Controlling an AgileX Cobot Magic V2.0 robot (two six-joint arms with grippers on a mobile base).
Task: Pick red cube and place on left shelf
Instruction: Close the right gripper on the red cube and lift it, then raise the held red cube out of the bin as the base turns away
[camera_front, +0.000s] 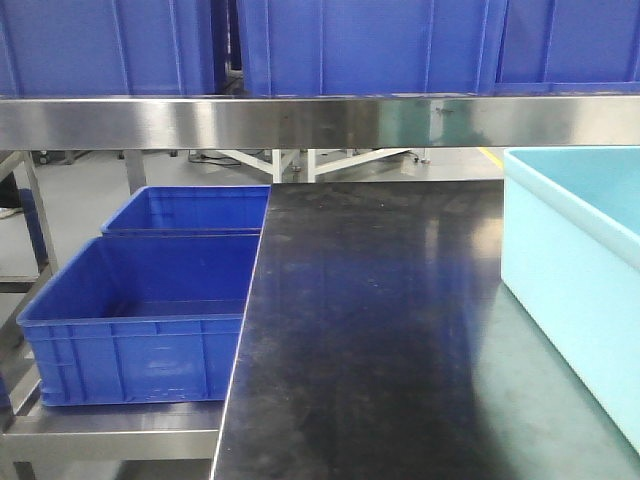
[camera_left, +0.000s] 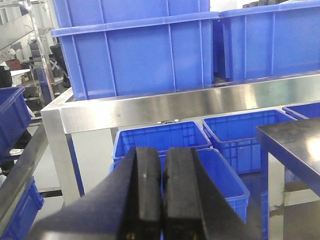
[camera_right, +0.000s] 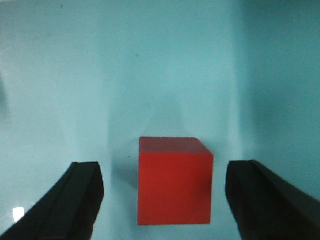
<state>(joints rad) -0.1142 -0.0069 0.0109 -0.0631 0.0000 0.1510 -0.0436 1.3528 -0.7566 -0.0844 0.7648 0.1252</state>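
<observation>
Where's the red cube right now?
Right wrist view, low centre: the red cube sits on a pale teal surface, between the fingers of the open right end effector, touching neither.

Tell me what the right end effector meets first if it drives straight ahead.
The right end effector would likely meet the red cube, centred between its open fingers; beyond lies the pale blue bin floor. Depth is unclear.

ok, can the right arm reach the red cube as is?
Probably yes: the right fingers are open on either side of the red cube, with nothing between them and it.
</observation>
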